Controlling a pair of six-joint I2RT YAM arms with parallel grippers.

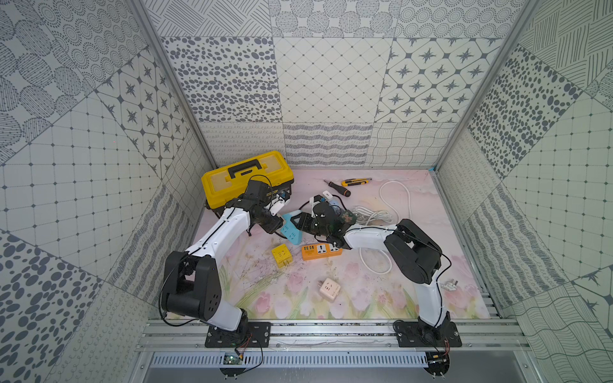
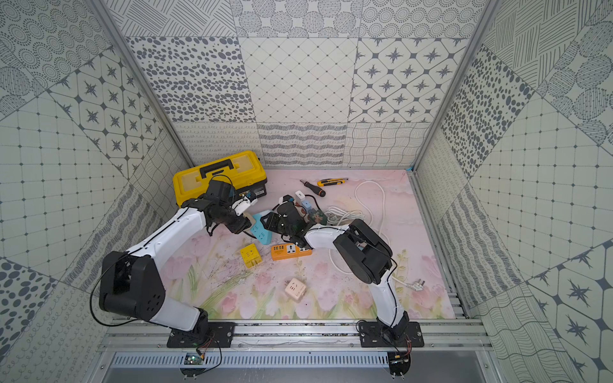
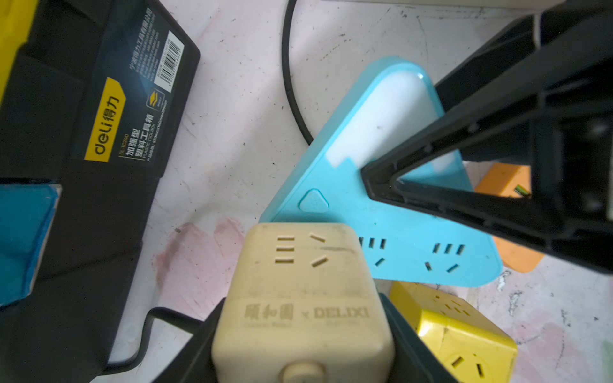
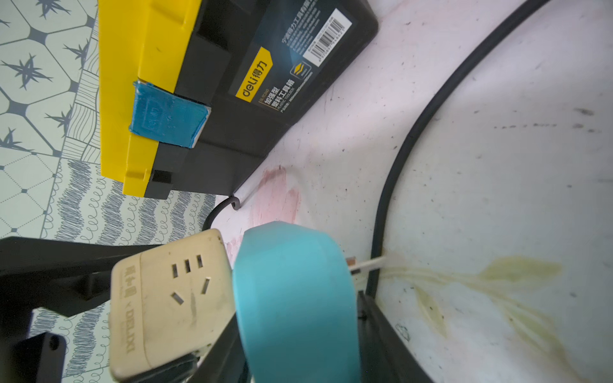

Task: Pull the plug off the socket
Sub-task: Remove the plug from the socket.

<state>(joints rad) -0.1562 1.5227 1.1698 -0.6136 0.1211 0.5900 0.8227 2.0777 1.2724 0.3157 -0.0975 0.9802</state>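
With my left tool [image 3: 303, 335] clamped on the cream plug [image 3: 298, 285] and my right tool [image 4: 298, 335] pinching the blue socket [image 4: 292, 282], both near the yellow toolbox [image 1: 247, 179], I judged a straight, untwisted pull safest.

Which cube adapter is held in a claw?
The cream DELIXI adapter, clamped in the left claw; the yellow adapter and the pale pink adapter lie free.

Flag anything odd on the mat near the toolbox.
A reddish smear stains the mat beside the toolbox, and a rough blue tape-like patch covers its lid edge, like a makeshift repair.
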